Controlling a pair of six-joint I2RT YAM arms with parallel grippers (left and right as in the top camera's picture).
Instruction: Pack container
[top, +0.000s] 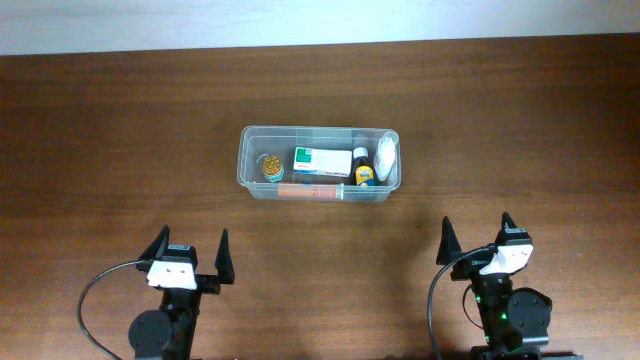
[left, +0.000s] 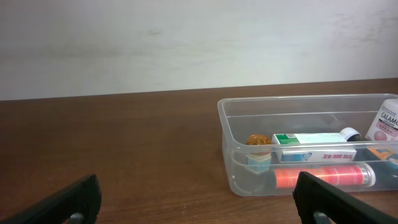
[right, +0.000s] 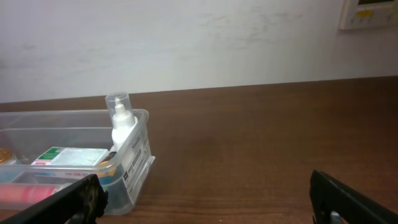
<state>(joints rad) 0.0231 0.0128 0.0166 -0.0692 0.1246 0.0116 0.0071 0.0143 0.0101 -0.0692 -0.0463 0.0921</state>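
The container (top: 320, 129) sits in the middle of the table (top: 120, 120), already loaded, its long axis running 9 to 3. Both tools are spread wide and empty. The tub lies at 2 o'clock from the left gripper (top: 194, 233) and 10 from the right gripper (top: 477, 222) (left looks slightly nearer).

I see the container (top: 244, 165), a clear rectangular plastic tub with rounded corners and a rim. It sits upright and open-topped near the middle of the brown worktop (top: 120, 150), long side running left to right. Inside I make out a white-and-green box (top: 322, 161) lying flat, an orange tube (top: 312, 190) along the near wall, a small jar (top: 272, 167) at the left, and a dark bottle (top: 364, 170) and white bottle (top: 386, 157) at the right end.
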